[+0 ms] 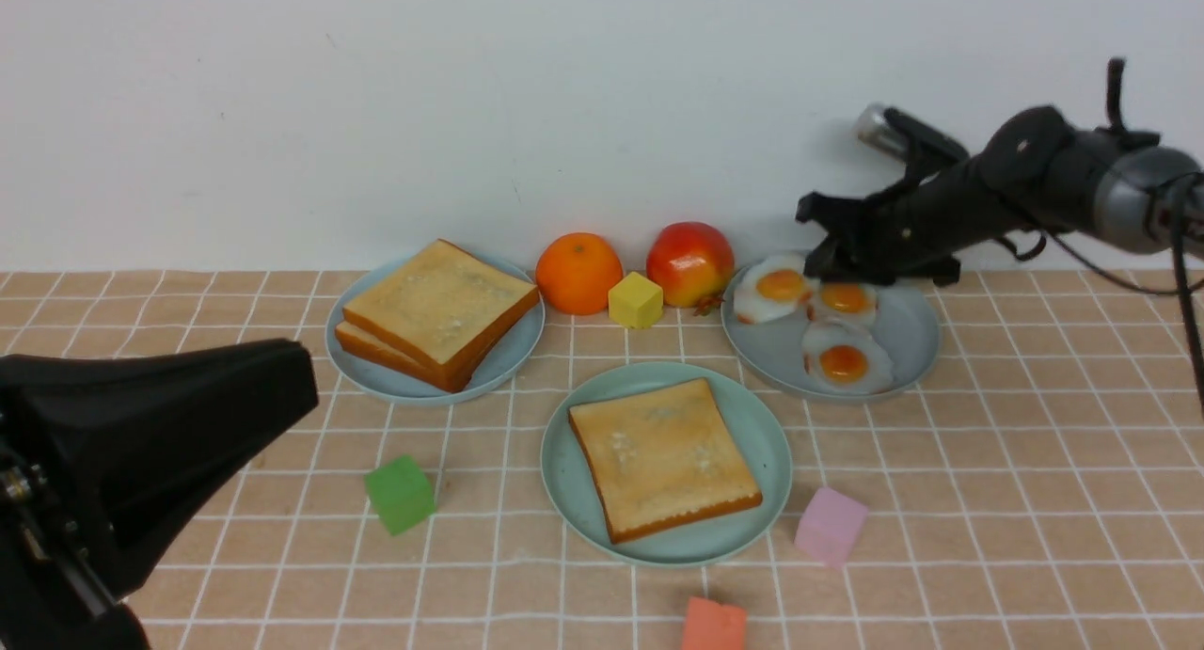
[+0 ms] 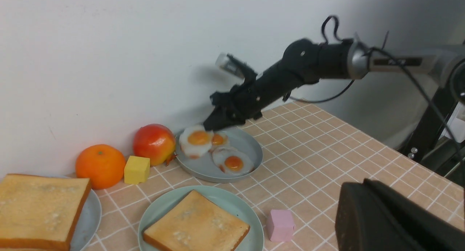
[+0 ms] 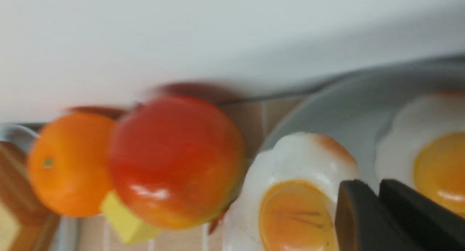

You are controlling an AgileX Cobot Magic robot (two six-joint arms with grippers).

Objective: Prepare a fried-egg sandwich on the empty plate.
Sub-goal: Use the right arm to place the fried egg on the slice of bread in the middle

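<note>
The mint-green plate (image 1: 564, 462) sits front and centre with one toast slice (image 1: 663, 457) lying on it. Two more toast slices (image 1: 437, 311) are stacked on a grey-blue plate (image 1: 513, 354) at the back left. Three fried eggs lie on another grey-blue plate (image 1: 912, 340) at the back right. My right gripper (image 1: 816, 266) reaches over that plate and is shut on the edge of the leftmost egg (image 1: 779, 288), which hangs over the rim; this also shows in the right wrist view (image 3: 290, 207). My left gripper (image 1: 306, 387) is shut and empty, high at the front left.
An orange (image 1: 578, 272), a red apple (image 1: 689, 262) and a yellow cube (image 1: 635, 299) stand by the back wall between the plates. A green cube (image 1: 400, 493), a pink cube (image 1: 830, 525) and a red-orange cube (image 1: 715, 625) lie around the mint-green plate.
</note>
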